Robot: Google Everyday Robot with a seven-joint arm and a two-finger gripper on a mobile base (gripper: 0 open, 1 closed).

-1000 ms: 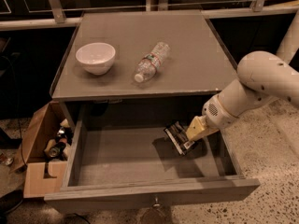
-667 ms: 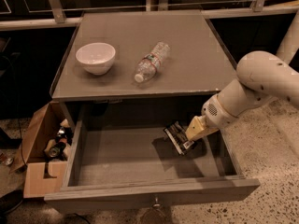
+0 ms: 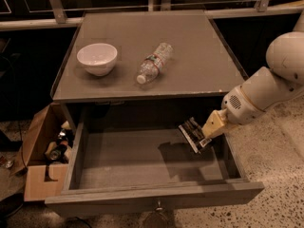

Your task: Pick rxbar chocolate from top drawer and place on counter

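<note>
You have a flat, matte grey counter [image 3: 199, 42] with slightly raised side edges and pale chips along its front edge. Near its left edge sits a smooth, round white bowl [image 3: 97, 58]. A clear, ribbed plastic bottle [image 3: 154, 63] lies on its side close to the middle, cap pointing towards the front edge. Below the front edge, the top drawer [image 3: 156, 194] stands pulled out, a wide, shallow grey box with a scuffed front board.

Your gripper [image 3: 203, 139], tan-tipped on a glossy white rounded arm [image 3: 266, 82], reaches in over the drawer's right side, under the counter's front right corner. Its fingers are clenched on the right end of the rxbar chocolate [image 3: 190, 131].

The bar is a small, flat black wrapper with white print. It is tilted and held above the drawer floor, where its shadow falls.
</note>
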